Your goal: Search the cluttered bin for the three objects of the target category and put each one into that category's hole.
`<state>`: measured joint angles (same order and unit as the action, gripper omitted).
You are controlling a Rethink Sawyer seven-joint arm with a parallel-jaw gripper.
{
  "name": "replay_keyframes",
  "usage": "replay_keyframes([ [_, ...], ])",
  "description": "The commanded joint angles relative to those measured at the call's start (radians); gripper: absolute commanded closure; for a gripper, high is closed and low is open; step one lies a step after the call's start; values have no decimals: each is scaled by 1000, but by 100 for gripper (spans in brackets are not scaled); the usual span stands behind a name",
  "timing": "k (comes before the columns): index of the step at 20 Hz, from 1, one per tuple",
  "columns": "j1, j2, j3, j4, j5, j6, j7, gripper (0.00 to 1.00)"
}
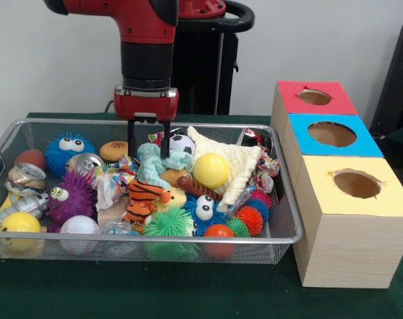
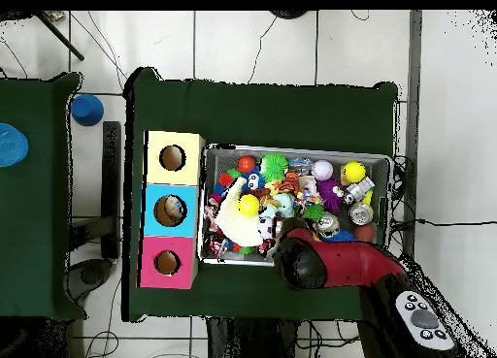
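The silver wire-mesh bin (image 1: 289, 199) is full of toys; it also shows in the overhead view (image 2: 390, 160). My gripper (image 1: 149, 147) hangs open and empty over the bin's back middle, its fingers (image 1: 131, 139) straddling a pale teal cloth (image 1: 155, 166) next to a small soccer ball (image 1: 182, 143). One see-through shiny bag (image 1: 119, 228) lies at the front between a baseball and a green spiky ball. Another crinkled shiny bag (image 1: 240, 201) seems to lie by the cream cloth's edge. The blue-faced box's hole (image 1: 332, 134) is right of the bin; from overhead, the hole (image 2: 170, 210) shows something pale inside.
The red-faced box (image 1: 314, 97) and yellow-faced box (image 1: 356, 184) flank the blue one. Dented cans (image 1: 26, 175), spiky balls, a yellow ball (image 1: 211, 170), a tiger toy (image 1: 143, 195) and a cream cloth (image 1: 236, 163) crowd the bin. In the overhead view my arm (image 2: 325, 262) covers the bin's near edge.
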<state>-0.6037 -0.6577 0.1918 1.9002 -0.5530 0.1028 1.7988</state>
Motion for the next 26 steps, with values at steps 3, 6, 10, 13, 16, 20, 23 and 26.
replay_keyframes([
  [3, -66, -13, 152, 20, -69, -38, 7, 0],
  [6, -67, -14, 154, 20, -83, -49, 15, 0],
  [10, -65, -17, 150, 21, -94, -65, 29, 0],
  [13, -61, -15, 141, 21, -102, -85, 42, 0],
  [16, -48, -13, 118, 19, -112, -116, 58, 0],
  [20, -32, -10, 99, 15, -115, -137, 73, 0],
  [23, -27, -1, 88, 10, -118, -155, 77, 0],
  [26, -19, 8, 71, 9, -124, -183, 81, 0],
])
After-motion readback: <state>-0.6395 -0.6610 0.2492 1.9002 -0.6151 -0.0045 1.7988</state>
